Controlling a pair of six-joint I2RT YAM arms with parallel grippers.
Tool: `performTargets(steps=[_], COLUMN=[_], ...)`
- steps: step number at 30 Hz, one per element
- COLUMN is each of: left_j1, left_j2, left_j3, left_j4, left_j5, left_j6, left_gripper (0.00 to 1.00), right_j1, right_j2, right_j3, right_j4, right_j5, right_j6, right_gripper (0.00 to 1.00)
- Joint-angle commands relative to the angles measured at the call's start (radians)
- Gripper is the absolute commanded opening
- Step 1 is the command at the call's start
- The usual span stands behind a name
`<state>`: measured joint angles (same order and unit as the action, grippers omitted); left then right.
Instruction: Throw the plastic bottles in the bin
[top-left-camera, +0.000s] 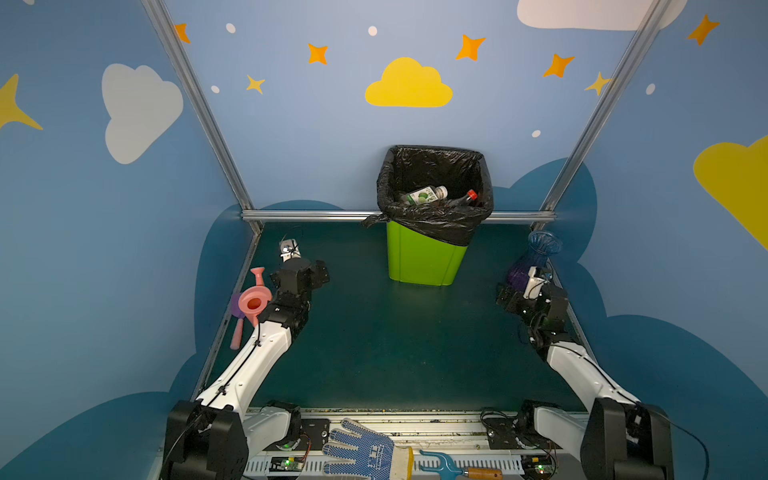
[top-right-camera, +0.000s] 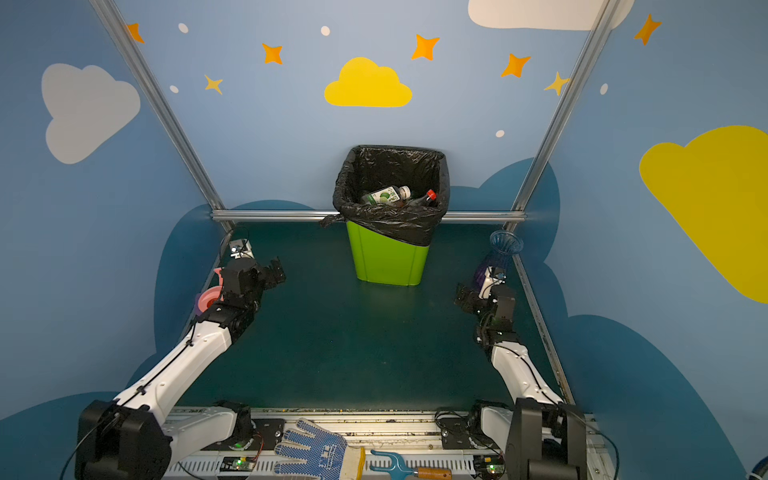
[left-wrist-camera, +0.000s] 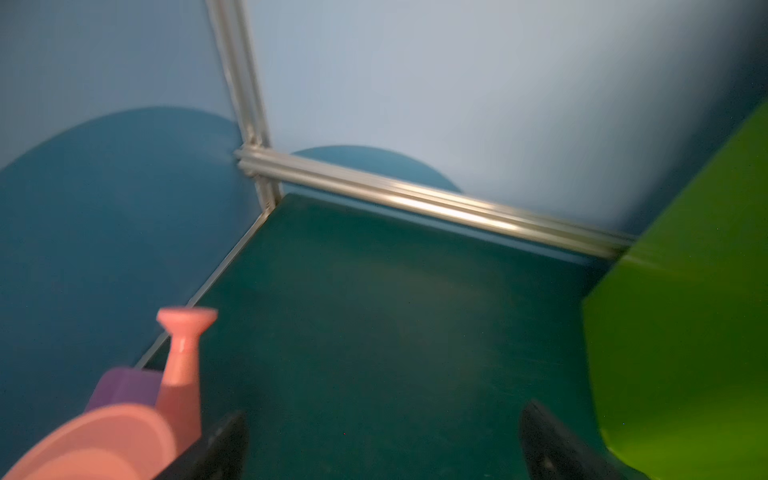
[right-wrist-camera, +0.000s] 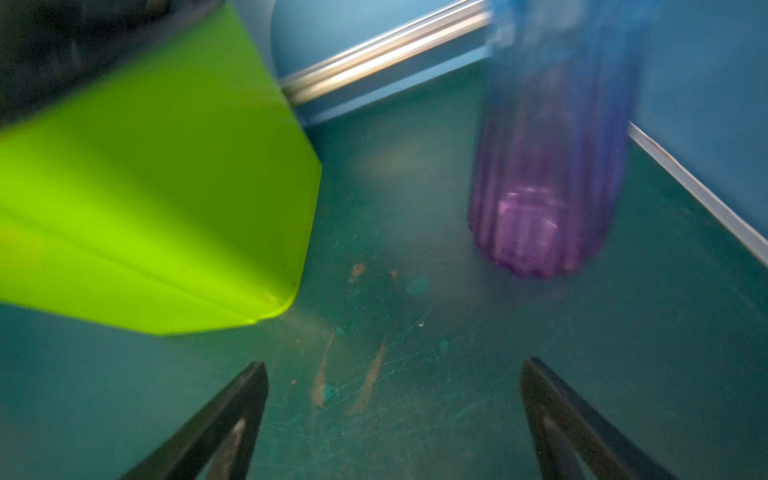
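Ahead of left gripper (left-wrist-camera: 384, 411) and right gripper (right-wrist-camera: 392, 363) — both spread wide, empty — stands the bin (top-left-camera: 424, 257) holding plastic bottles (top-left-camera: 426, 195).

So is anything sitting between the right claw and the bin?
Nothing visible. Only table surface lies between the open right claw and the bin; the vase stands off to the claw's other side.

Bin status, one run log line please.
bin: upright, two plastic bottles showing inside | left tool: open, empty, beside pink watering can | right tool: open, empty, beside blue-purple vase
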<state>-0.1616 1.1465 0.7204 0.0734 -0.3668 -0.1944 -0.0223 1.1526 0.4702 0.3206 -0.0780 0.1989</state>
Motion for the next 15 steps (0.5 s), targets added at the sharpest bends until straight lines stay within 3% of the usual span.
performTargets(steps=[1,4,8,11,15], left_j1=[0.042,0.058,0.064,0.077,0.080], left_j2=[-0.031,-0.044,-0.038,-0.031,-0.044], left_j3=[-0.076,-0.110,-0.129,-0.141,-0.180], left_j4=[0.075,0.071,0.045,-0.003,0.033], left_j5=[-0.074,-0.119,-0.267,-0.363,-0.382], left_j6=[-0.089,-0.094,-0.138,-0.200,-0.215], left_gripper=[1.00,1.00,1.00,1.00,1.00], right_j1=[0.041,0.080,0.113,0.136,0.135], right_j2=[0.066,0.135,0.167,0.147,0.140], right_j3=[-0.017,-0.012,0.068,0.014,0.012], right_j4=[0.156,0.244,0.135,0.243,0.225], right_j5=[0.095,0.139,0.143,0.130,0.119], right_j6=[-0.160,-0.204,-0.257,-0.302,-0.306], right_gripper=[0.94,0.94,0.94,0.94,0.94])
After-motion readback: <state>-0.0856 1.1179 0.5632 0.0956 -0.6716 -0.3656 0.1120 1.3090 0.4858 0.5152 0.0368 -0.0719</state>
